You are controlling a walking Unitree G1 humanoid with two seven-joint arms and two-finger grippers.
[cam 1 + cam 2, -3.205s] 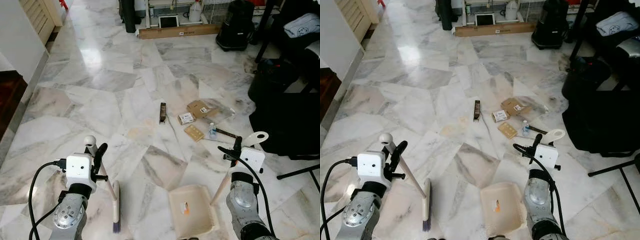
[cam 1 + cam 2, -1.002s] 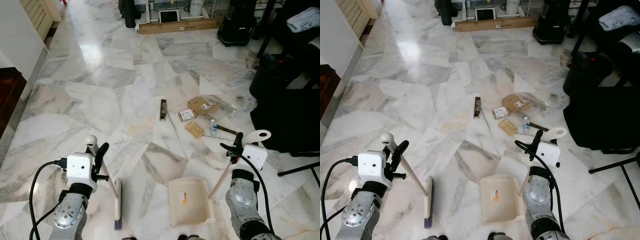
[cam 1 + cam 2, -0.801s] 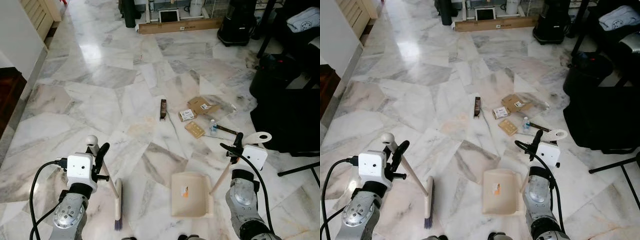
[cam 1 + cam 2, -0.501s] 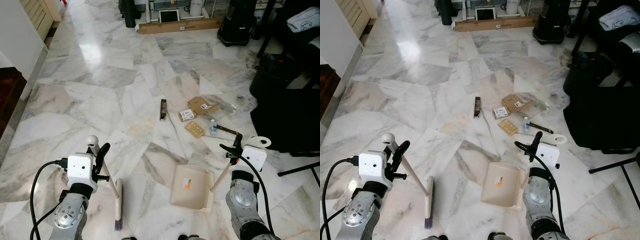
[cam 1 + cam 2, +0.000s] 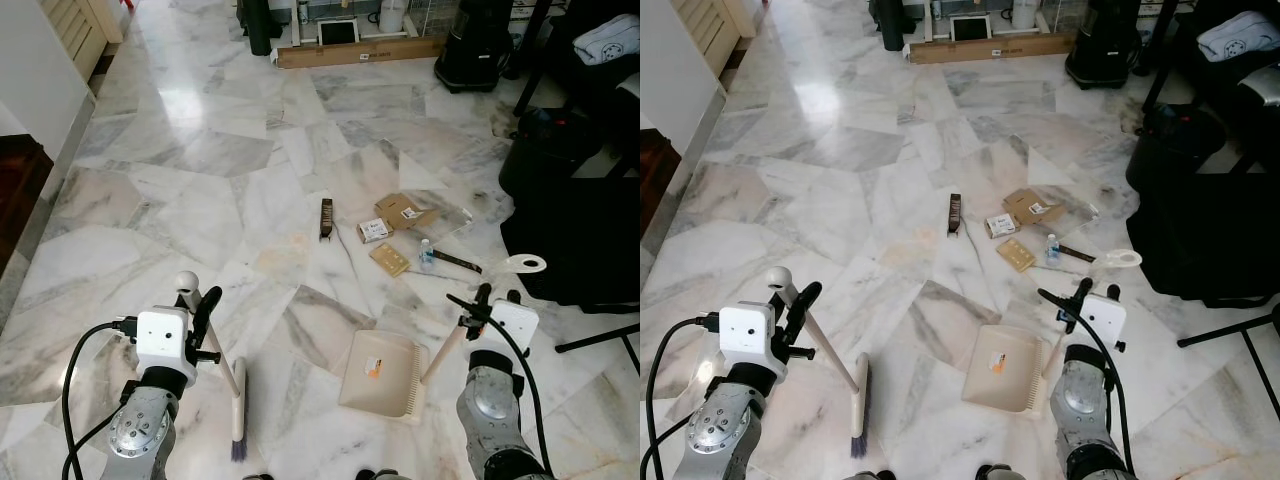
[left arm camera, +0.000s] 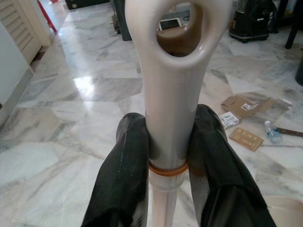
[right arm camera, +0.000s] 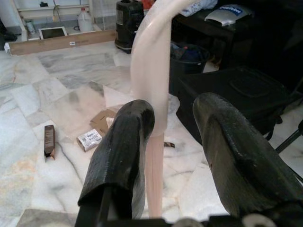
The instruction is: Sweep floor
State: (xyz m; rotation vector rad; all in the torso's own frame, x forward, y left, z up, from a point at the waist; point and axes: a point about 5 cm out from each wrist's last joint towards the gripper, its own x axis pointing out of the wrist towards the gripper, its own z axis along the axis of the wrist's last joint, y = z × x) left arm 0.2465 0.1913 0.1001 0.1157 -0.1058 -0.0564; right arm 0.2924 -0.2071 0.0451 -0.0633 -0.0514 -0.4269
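Marble floor (image 5: 200, 150) in grey and white slabs runs out ahead of both end effectors, with a long cardboard box (image 5: 360, 50) and a black vacuum-like bin (image 5: 478, 45) far beyond them against the back of the room.

Left end effector (image 6: 165, 142) has its two black fingers (image 6: 125, 161) pressed against either side of the pale broom handle (image 6: 173, 85), pinching it just below the handle's hanging loop. From that grip the broom (image 5: 236, 400) slants down and ahead to the floor, its brush head lying just in front and slightly to the inner side of the left end effector.

Right end effector (image 7: 163, 137) has its fingers spread; the cream dustpan handle (image 7: 149, 61) touches the finger on one side, while a clear gap separates it from the other finger. The dustpan (image 5: 378, 372) sits on the floor to the inner side of the right end effector, between the two arms, its open mouth turned toward the broom.

Ahead of the dustpan lies the litter: flattened cardboard (image 5: 402, 212), a small white box (image 5: 373, 231), a tan card (image 5: 388, 260), a small bottle (image 5: 426, 255) and a dark brown bar (image 5: 325, 218) a little apart toward the left end effector's side.
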